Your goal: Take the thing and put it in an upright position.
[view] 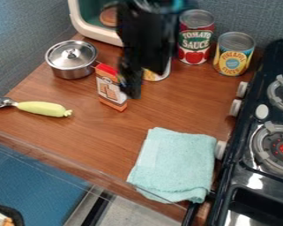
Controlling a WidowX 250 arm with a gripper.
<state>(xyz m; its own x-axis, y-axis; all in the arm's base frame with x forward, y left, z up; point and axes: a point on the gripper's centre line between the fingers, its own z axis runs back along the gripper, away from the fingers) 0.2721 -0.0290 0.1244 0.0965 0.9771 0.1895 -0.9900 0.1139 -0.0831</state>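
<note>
Your gripper [130, 88] hangs right at the side of the slim, rectangular orange-and-white carton [109, 88]; whether it's clenched or released, you can't tell. Woodgrain counter [102, 141], nubbly cloth [177, 163].

pale aqua cloth [174, 164]

Decent patch of bare surface [181, 106] between the orange-and-white box [111, 90] and the teal cloth [176, 161], tbh. The stove [254, 176] walls off the right. Red-labelled can [195, 42] and yellow-labelled can [232, 57] block the back, and a lidded pot [70, 66] sits in the way up left.
</note>
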